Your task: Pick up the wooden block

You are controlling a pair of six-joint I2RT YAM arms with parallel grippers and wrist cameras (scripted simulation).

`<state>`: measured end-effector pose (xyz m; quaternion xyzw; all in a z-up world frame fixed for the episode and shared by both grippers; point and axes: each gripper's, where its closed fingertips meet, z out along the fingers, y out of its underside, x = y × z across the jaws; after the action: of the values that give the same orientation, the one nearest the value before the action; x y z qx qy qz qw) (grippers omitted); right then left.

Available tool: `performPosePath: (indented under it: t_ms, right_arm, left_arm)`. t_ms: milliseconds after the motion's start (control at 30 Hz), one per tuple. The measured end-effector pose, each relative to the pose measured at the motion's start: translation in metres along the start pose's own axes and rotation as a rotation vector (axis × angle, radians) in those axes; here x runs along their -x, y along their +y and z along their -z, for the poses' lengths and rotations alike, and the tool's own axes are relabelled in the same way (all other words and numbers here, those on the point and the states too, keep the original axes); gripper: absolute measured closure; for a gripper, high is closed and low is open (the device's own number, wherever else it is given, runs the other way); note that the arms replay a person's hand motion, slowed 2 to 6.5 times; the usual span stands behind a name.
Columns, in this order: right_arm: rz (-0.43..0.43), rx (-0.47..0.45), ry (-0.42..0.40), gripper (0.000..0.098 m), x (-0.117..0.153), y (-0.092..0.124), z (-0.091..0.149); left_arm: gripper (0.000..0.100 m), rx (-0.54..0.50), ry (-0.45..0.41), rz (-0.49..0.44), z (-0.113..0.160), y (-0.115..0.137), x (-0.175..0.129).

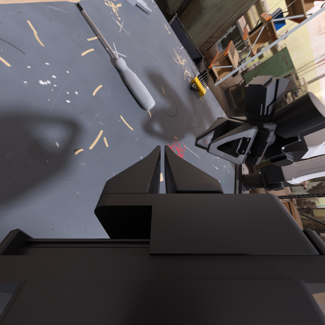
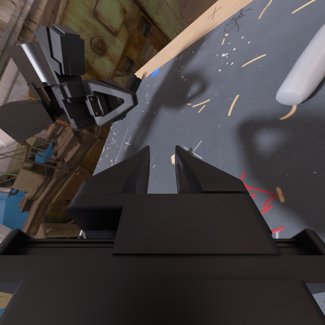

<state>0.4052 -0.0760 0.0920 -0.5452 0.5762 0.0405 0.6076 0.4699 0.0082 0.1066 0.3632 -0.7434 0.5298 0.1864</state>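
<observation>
A small light wooden piece, the wooden block [image 2: 173,159], lies on the grey table [image 2: 219,140]. Only its corner shows in the right wrist view, just past the right finger's tip; the rest is hidden behind that finger. My right gripper [image 2: 162,149] hangs over the table with its jaws partly open and nothing between them. It also shows in the left wrist view [image 1: 202,146], off the table's right edge. My left gripper [image 1: 162,148] has its jaws almost together and holds nothing. A tan sliver [image 1: 161,176] on the table shows through the gap. The left gripper also shows in the right wrist view [image 2: 134,98].
A grey screwdriver [image 1: 133,84] lies across the table, its handle end [image 2: 299,84] near my right gripper. A yellow holder with dark bits [image 1: 198,86] sits near the table's edge. A wooden plank [image 2: 193,35] runs along one side. Wood shavings and red scribbles [image 2: 255,193] mark the surface.
</observation>
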Motion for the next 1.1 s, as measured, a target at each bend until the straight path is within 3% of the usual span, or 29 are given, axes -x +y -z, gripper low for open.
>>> performPosePath:
  t_ms: [200, 533, 733, 900, 1100]
  right_arm:
    - [0.062, 0.047, 0.071, 0.072, -0.011, 0.008, -0.004]
    - [0.153, 0.124, 0.109, 0.0689, -0.01, 0.021, -0.012]
    - [0.249, 0.188, 0.16, 0.0683, -0.013, 0.032, -0.016]
    - [0.287, 0.2, 0.141, 0.0684, -0.006, 0.034, -0.019]
    - [0.245, 0.177, 0.075, 0.0684, 0.006, 0.032, -0.023]
  left_arm:
    - [0.097, -0.019, 0.019, 0.036, -0.002, 0.002, -0.002]
    - [0.097, 0.031, -0.091, -0.097, -0.004, 0.011, -0.01]
    - [0.096, 0.02, -0.066, -0.057, -0.004, 0.012, -0.014]
    - [0.097, 0.026, -0.028, -0.031, -0.004, 0.013, -0.014]
    - [0.096, 0.048, -0.037, -0.066, -0.003, 0.013, -0.01]
